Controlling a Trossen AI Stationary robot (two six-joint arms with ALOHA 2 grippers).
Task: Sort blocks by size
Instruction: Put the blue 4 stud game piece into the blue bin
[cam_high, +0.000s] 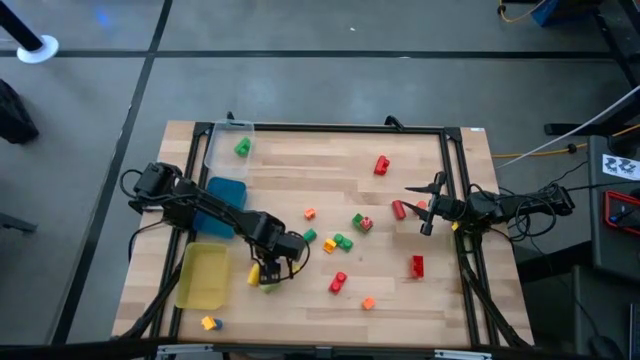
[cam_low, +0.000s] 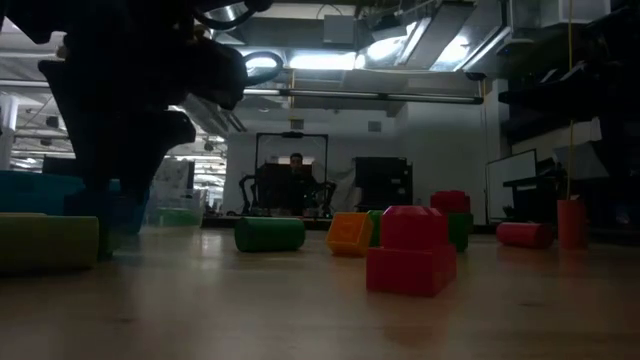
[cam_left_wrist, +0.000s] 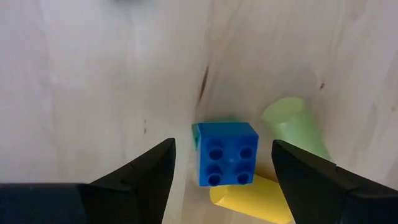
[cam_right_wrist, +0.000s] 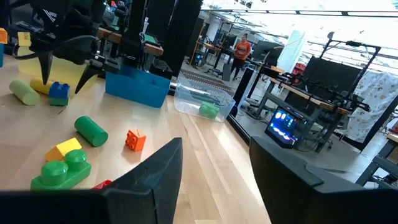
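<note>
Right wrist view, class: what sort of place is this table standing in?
Probably a robotics lab or workshop: more arm rigs on benches, a lit monitor, and a person standing among the workstations.

Blocks scattered over the table. Blue studded brick (cam_left_wrist: 227, 154) sits upright on a green base, touching a yellow cylinder (cam_left_wrist: 252, 200) lying flat; pale green cylinder (cam_left_wrist: 297, 126) on its side just beside them. Dark green cylinder (cam_right_wrist: 91, 131) lies flat near a small orange brick (cam_right_wrist: 134, 140). Green two-stud brick (cam_right_wrist: 62, 172) next to a yellow cube (cam_right_wrist: 64, 150). Red stepped brick (cam_low: 412, 251) upright in the low view. One green block (cam_high: 242, 147) lies well apart. Orange-yellow piece (cam_high: 209, 322) together with a blue piece near the front edge.
</note>
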